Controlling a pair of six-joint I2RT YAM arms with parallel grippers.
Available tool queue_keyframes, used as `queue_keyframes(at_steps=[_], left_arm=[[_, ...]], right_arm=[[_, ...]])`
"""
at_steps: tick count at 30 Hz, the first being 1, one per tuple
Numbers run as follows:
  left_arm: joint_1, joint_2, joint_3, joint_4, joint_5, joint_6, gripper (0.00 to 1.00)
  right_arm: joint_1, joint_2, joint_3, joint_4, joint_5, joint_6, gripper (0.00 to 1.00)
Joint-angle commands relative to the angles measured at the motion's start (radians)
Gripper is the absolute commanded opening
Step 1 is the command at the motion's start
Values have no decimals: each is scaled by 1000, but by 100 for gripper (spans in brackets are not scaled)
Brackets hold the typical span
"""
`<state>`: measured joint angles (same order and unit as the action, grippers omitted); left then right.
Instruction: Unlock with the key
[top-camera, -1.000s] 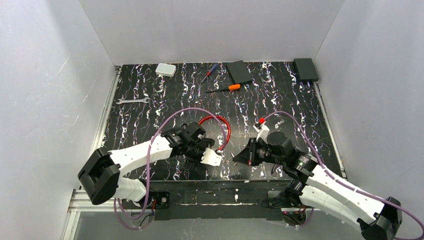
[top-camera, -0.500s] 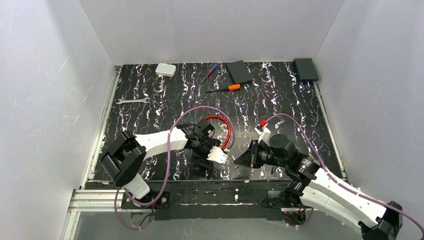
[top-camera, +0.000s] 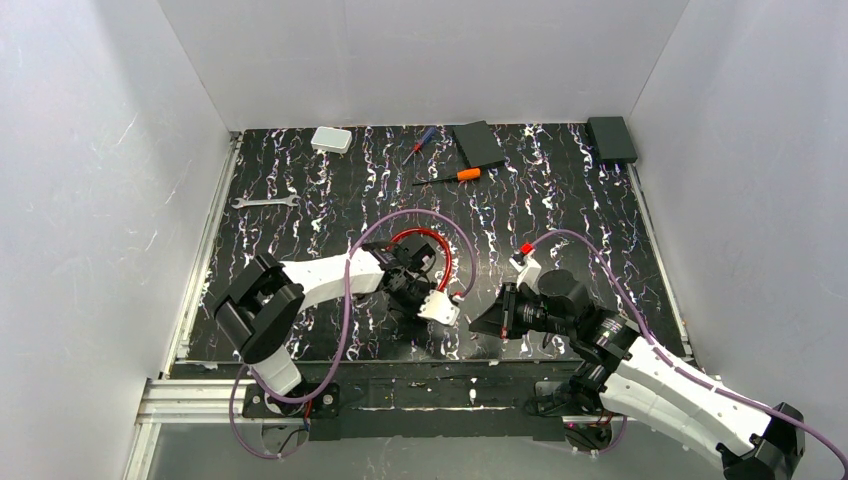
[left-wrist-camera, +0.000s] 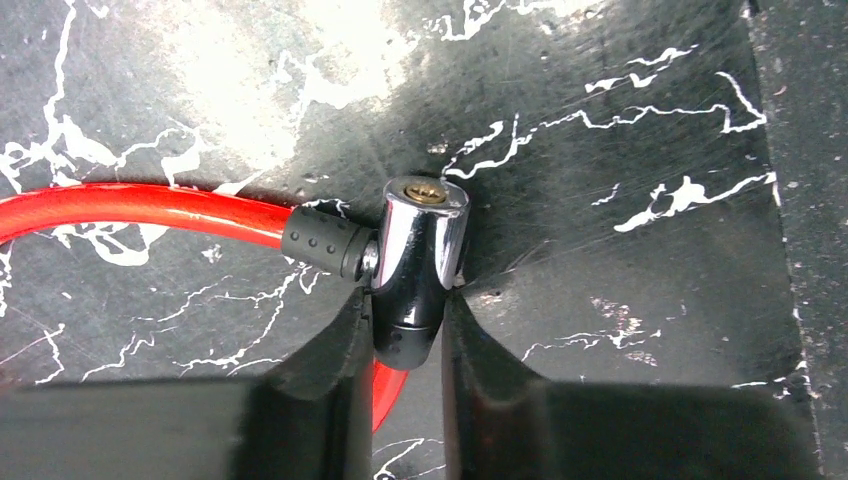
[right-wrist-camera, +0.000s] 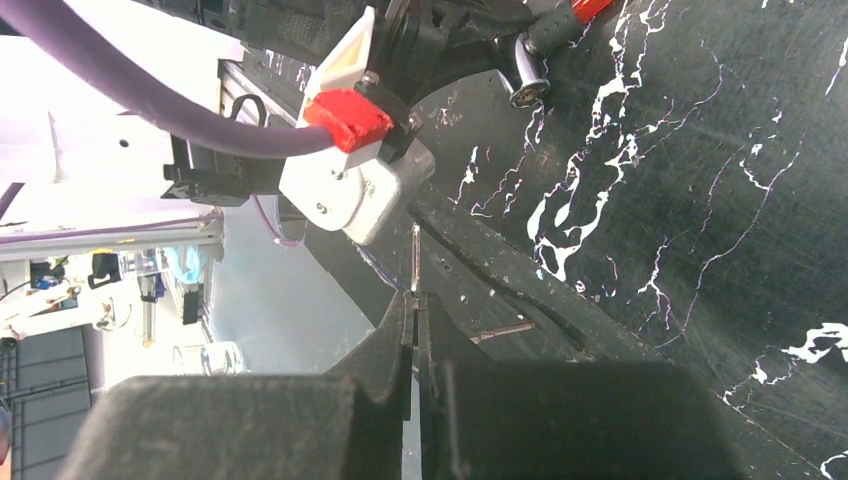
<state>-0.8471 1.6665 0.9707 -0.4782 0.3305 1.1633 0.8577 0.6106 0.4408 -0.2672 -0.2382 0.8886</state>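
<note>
Pinches round chrome lock cylinder (left-wrist-camera: 420, 235) with left end effector (left-wrist-camera: 405, 305). Squeezes thin, flat silvery key (right-wrist-camera: 415, 255) in right end effector (right-wrist-camera: 412, 308).

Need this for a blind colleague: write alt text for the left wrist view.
The left claw grips the lower part of a chrome lock barrel on the black marbled table, with the barrel's brass keyhole pointing toward the camera. A red cable runs from a black collar on the barrel off to the left.
</note>
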Motion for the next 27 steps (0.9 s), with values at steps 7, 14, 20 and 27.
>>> queue_keyframes(at_steps=[7, 14, 20, 27], left_arm=[[-4, -84, -5, 26, 99, -129, 0], [-23, -170, -45, 54, 8, -106, 0], [-26, -352, -176, 166, 175, -108, 0], [-53, -548, -325, 349, 271, -62, 0]], right_arm=[[-3, -3, 38, -24, 26, -6, 1], [-3, 34, 82, -65, 37, -27, 1], [-3, 70, 106, -50, 23, -16, 1], [-2, 170, 122, 57, -111, 61, 1]])
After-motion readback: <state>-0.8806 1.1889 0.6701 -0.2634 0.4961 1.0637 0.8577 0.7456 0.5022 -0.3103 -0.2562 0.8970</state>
